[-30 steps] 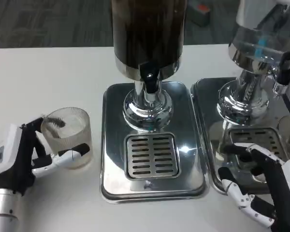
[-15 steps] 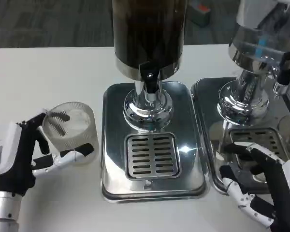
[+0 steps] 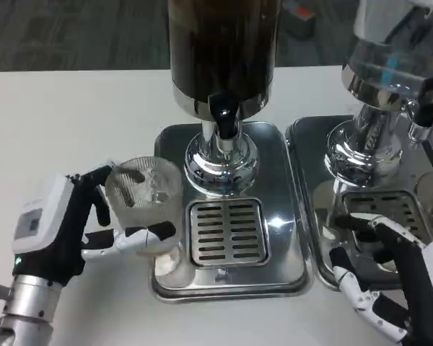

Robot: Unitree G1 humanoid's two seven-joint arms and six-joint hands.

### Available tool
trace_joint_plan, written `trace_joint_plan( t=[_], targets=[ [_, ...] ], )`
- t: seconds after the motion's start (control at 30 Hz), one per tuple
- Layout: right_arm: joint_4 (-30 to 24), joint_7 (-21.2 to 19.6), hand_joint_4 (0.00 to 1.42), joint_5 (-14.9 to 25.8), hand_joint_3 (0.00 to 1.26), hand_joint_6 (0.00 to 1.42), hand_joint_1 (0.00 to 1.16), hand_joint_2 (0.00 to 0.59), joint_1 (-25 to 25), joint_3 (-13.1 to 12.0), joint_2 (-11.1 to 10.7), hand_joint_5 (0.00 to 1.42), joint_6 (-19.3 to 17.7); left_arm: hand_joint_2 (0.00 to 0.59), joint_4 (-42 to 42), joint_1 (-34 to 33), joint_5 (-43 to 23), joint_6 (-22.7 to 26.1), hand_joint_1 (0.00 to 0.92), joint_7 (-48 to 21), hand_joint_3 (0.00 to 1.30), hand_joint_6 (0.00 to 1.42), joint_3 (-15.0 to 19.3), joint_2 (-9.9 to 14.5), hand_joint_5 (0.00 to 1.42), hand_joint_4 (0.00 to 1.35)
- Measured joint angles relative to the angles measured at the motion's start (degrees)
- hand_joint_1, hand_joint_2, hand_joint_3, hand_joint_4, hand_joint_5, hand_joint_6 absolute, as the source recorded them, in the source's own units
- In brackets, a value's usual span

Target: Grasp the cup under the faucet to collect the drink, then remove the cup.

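My left hand (image 3: 72, 223) holds a clear ribbed cup (image 3: 144, 198), tilted and lifted at the left edge of the steel drip tray (image 3: 278, 249). The cup looks empty. The dark drink dispenser (image 3: 222, 50) stands on the tray, with its black faucet (image 3: 224, 112) above the slotted grate (image 3: 226, 232). The cup is left of the grate, not under the faucet. My right hand (image 3: 390, 277) rests low at the right, fingers spread over the front of the second tray (image 3: 307, 187), holding nothing.
A second dispenser (image 3: 390, 65) with a clear tank stands at the right on its own steel tray. White table (image 3: 65, 122) stretches to the left and behind the cup.
My left hand has carried the cup to the right, from the bare table to the left edge of the drip tray, lifting and tilting it. The right hand has stayed put.
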Motion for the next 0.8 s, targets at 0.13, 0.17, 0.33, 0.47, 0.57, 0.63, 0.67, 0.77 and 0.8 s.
trace_joint_plan(
  t=[0.13, 0.17, 0.33, 0.47, 0.57, 0.63, 0.67, 0.77, 0.8],
  targets=[
    [-0.2, -0.3, 0.35, -0.1, 0.42, 0.54, 0.50, 0.405, 0.9, 0.1, 0.2, 0.39, 0.0, 0.019, 0.2, -1.1, 0.2, 0.0, 0.462, -1.2, 0.72, 1.42, -1.1, -1.0, 1.06, 0.87],
    [-0.3, -0.4, 0.35, -0.2, 0.42, 0.54, 0.50, 0.407, 1.2, 0.1, 0.2, 0.39, 0.0, 0.019, 0.3, -1.4, 0.3, 0.0, 0.462, -1.4, 0.72, 1.42, -1.4, -1.3, 1.06, 0.87],
    [-1.3, -0.8, 0.34, -0.4, 0.42, 0.54, 0.49, 0.409, 1.9, 0.2, 0.6, 0.39, 0.0, 0.017, 1.1, -2.6, 0.6, 0.1, 0.462, -2.4, 0.72, 1.42, -2.4, -2.7, 1.06, 0.88],
    [-1.9, -0.8, 0.34, -0.5, 0.42, 0.54, 0.47, 0.413, 2.5, 0.2, 0.7, 0.37, 0.0, 0.014, 1.8, -3.5, 1.1, 0.2, 0.462, -3.2, 0.72, 1.42, -3.3, -3.6, 1.06, 0.88],
    [-2.1, -0.9, 0.34, -0.6, 0.41, 0.54, 0.46, 0.408, 2.8, 0.3, 1.0, 0.37, 0.0, 0.012, 2.5, -4.3, 1.9, 0.2, 0.462, -3.5, 0.72, 1.42, -4.1, -4.4, 1.06, 0.88],
    [-2.2, -0.9, 0.34, -0.6, 0.41, 0.54, 0.44, 0.416, 3.0, 0.4, 1.1, 0.37, 0.0, 0.012, 3.1, -4.8, 2.2, 0.2, 0.462, -3.7, 0.72, 1.42, -4.4, -4.8, 1.06, 0.88],
    [-2.2, -0.9, 0.34, -0.6, 0.41, 0.54, 0.44, 0.418, 3.2, 0.4, 1.2, 0.37, 0.0, 0.011, 3.4, -4.9, 2.3, 0.2, 0.462, -3.7, 0.72, 1.41, -4.5, -5.0, 1.06, 0.88],
    [-2.3, -0.9, 0.32, -0.7, 0.41, 0.54, 0.42, 0.409, 3.5, 0.4, 1.4, 0.37, 0.0, 0.011, 4.8, -5.9, 2.4, 0.3, 0.462, -3.7, 0.72, 1.41, -5.0, -5.8, 1.06, 0.87],
    [-2.3, -0.9, 0.32, -0.8, 0.40, 0.54, 0.42, 0.409, 3.5, 0.4, 1.5, 0.37, 0.0, 0.010, 5.4, -6.5, 2.4, 0.3, 0.462, -3.7, 0.72, 1.42, -5.3, -6.1, 1.06, 0.87]
  ],
)
